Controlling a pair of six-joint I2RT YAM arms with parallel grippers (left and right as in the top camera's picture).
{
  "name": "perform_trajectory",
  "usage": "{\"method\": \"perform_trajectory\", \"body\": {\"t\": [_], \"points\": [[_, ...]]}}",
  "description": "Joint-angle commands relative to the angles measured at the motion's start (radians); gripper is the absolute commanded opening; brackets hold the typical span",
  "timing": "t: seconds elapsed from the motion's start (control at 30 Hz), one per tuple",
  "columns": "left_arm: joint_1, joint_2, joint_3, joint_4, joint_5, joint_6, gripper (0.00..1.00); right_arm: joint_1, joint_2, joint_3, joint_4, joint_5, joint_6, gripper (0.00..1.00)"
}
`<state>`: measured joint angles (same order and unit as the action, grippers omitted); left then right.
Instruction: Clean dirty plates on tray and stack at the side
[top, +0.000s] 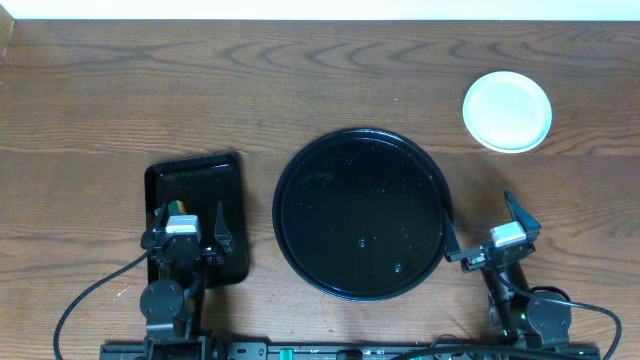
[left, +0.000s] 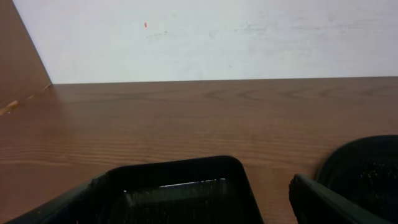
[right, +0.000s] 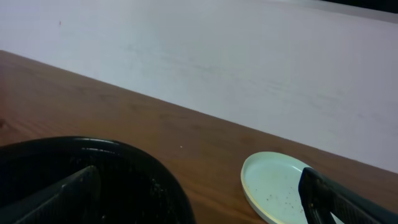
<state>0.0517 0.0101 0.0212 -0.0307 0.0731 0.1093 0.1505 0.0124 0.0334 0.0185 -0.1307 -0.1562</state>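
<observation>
The round black tray (top: 360, 212) lies mid-table with no plates on it, only small specks and droplets. A pale mint plate (top: 507, 110) sits on the bare wood at the far right, off the tray. The right wrist view shows brown specks on this plate (right: 277, 186) and a yellowish edge under its rim. My right gripper (top: 485, 224) hovers open just right of the tray's rim (right: 143, 168), empty (right: 199, 208). My left gripper (top: 188, 222) stands open and empty over the small rectangular tray (top: 195, 180).
The small black rectangular tray (left: 180, 180) lies left of the round one. A small yellow-green thing (top: 178, 207) shows on it under my left gripper. A pale wall runs along the table's far edge. Cables trail from both wrists toward the front edge.
</observation>
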Motion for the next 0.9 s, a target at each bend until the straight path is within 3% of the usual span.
{"method": "perform_trajectory", "body": {"t": [0.0,0.4,0.87], "points": [[0.004,-0.006,-0.017,-0.033,0.021,0.01,0.91,0.014,-0.007,-0.004,-0.009,0.022,-0.024,0.99],[0.004,-0.006,-0.017,-0.033,0.021,0.01,0.9,0.003,-0.007,-0.028,-0.087,0.039,-0.015,0.99],[0.004,-0.006,-0.017,-0.033,0.021,0.01,0.9,-0.166,-0.007,-0.028,-0.09,0.049,0.106,0.99]]}}
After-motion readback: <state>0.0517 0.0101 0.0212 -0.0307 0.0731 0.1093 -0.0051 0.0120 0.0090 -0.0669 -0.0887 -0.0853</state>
